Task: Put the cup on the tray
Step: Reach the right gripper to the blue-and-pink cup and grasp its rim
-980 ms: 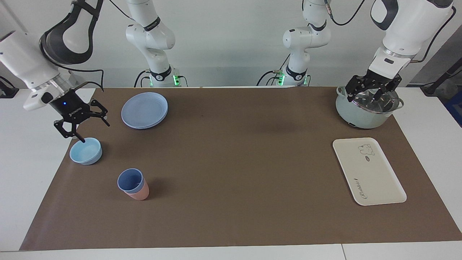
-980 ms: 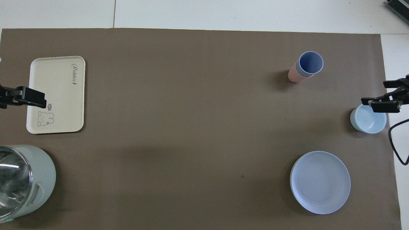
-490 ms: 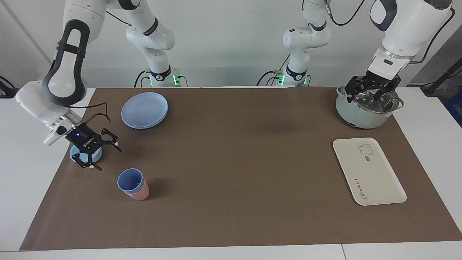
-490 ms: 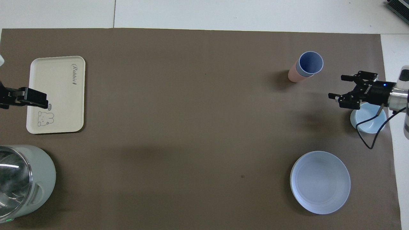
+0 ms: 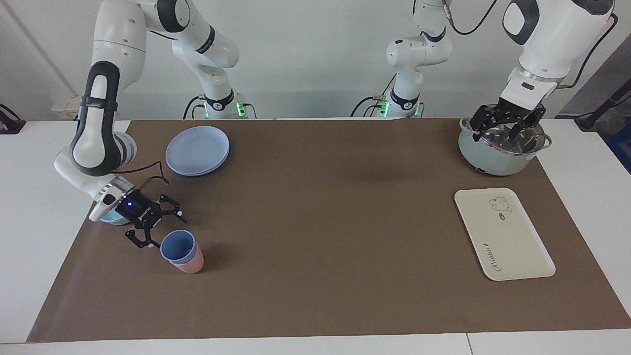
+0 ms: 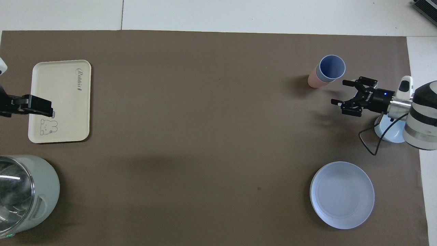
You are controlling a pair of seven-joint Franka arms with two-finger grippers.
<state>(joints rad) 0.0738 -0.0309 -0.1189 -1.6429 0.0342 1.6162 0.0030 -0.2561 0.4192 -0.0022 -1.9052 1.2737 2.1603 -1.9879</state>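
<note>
The periwinkle-blue cup stands nested inside a salmon-pink tumbler toward the right arm's end of the table; both show in the overhead view, the cup and the tumbler. My right gripper is open, low beside the cup's rim and apart from it; it also shows in the overhead view. The cream-white tray with a bear print lies bare toward the left arm's end, also in the overhead view. My left gripper is open and waits above the tray.
A light-blue bowl sits under the right arm's wrist. A round blue plate lies nearer to the robots than the cup. A pale green pot with a glass lid stands nearer to the robots than the tray.
My right gripper has come down from over the light-blue bowl and moved to just beside the stacked cups, staying open. The left arm has barely moved.
</note>
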